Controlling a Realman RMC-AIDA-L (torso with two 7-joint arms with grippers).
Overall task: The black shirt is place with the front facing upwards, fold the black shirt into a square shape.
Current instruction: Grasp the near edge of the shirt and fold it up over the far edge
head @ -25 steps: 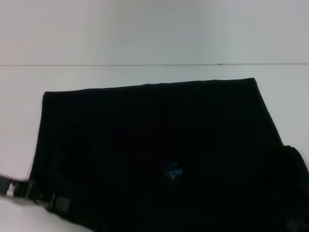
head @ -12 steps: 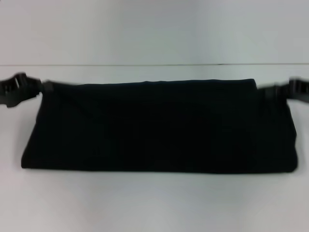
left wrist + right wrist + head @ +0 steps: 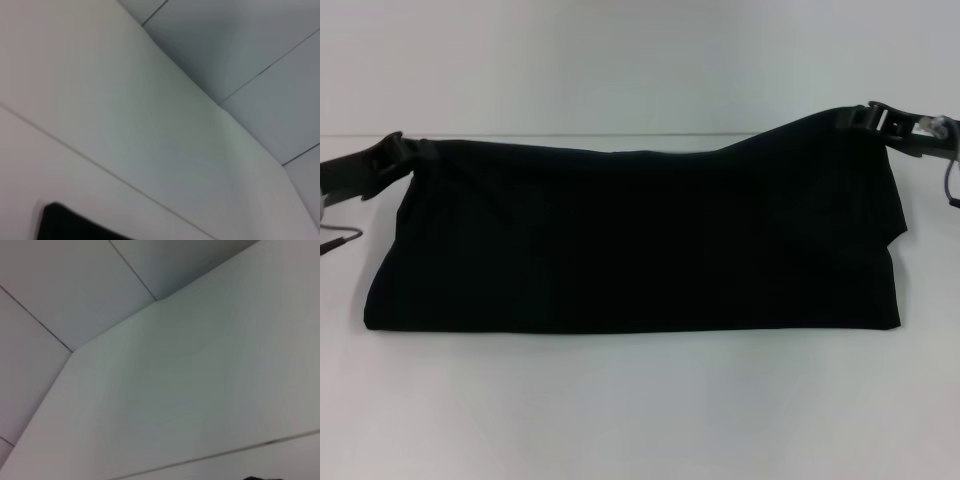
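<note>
The black shirt [image 3: 640, 240] stretches across mid-frame on the tabletop [image 3: 640, 410] — left gripper [image 3: 402, 150] and right gripper [image 3: 876, 116] apparently pinch its upper corners, the right one higher.

From my seat, the black shirt [image 3: 630, 240] showed me no print and no neck label; whichever face carried them was folded out of sight. At the shirt's far left corner the left gripper [image 3: 398, 150] was blurred, its arm cut off by the picture's edge. At the raised far right corner the right gripper [image 3: 876, 117] held the dark cloth, its fingers nearly closed. My left wrist view caught only a black sliver [image 3: 70, 224].
</note>
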